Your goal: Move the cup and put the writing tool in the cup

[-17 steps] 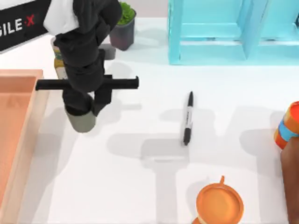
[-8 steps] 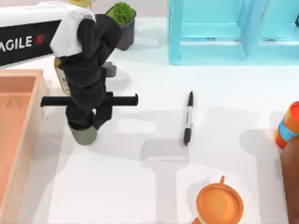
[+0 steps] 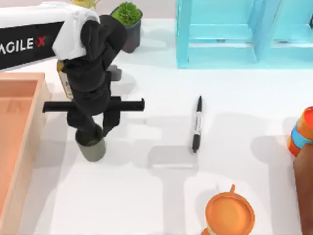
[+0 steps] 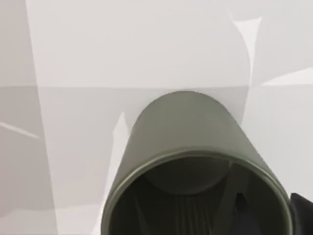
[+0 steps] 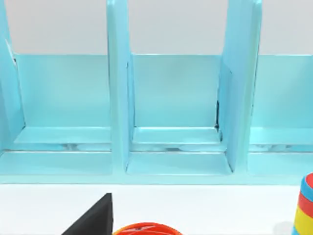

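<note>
The cup (image 3: 94, 149) is a small grey-olive cylinder standing left of the table's middle. My left gripper (image 3: 92, 136) reaches down onto it from above and is slightly open around its rim. In the left wrist view the cup (image 4: 190, 147) has a dark inside, with one finger (image 4: 235, 205) inside the wall. The writing tool (image 3: 196, 124), a slim black marker with a white barrel, lies flat near the middle, well right of the cup. My right arm is parked; a black part of its gripper (image 5: 93, 218) juts in at the edge of the right wrist view.
A wooden tray (image 3: 29, 142) lines the left edge, close to the cup. A potted plant (image 3: 128, 22) and a bottle (image 3: 62, 73) stand at the back left. A blue shelf (image 3: 234, 34) fills the back right. An orange mug (image 3: 230, 214) sits front right, a striped object (image 3: 302, 131) far right.
My left gripper and the cup have shifted toward the table's front and slightly right. The marker has stayed where it was.
</note>
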Available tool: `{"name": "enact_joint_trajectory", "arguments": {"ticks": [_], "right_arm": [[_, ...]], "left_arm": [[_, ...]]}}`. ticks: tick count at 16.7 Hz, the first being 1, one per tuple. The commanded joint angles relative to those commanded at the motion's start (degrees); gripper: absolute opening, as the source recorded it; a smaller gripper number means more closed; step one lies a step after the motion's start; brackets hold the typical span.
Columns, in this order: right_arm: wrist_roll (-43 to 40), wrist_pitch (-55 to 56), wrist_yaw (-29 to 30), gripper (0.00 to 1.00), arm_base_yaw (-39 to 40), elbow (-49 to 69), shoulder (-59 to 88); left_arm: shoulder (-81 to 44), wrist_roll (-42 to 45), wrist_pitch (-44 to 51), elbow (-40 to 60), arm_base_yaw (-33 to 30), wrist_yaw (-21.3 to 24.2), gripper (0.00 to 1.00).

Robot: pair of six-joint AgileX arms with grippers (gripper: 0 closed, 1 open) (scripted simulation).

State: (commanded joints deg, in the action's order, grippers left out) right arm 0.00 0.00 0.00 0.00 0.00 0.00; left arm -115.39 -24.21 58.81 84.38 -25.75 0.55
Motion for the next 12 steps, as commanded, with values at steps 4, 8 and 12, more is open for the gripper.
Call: {"name": "enact_joint_trajectory", "arguments": {"ticks": [4, 8, 12], "right_arm": [[0.00, 0.00, 0.00, 1.00, 0.00, 0.00, 0.00], [0.00, 0.00, 0.00, 1.00, 0.00, 0.00, 0.00], [0.00, 0.00, 0.00, 1.00, 0.00, 0.00, 0.00]], "left_arm": [[0.00, 0.00, 0.00, 0.00, 0.00, 0.00, 0.75], [0.00, 0.00, 0.00, 0.00, 0.00, 0.00, 1.00], [0.00, 0.00, 0.00, 0.00, 0.00, 0.00, 1.00]]}}
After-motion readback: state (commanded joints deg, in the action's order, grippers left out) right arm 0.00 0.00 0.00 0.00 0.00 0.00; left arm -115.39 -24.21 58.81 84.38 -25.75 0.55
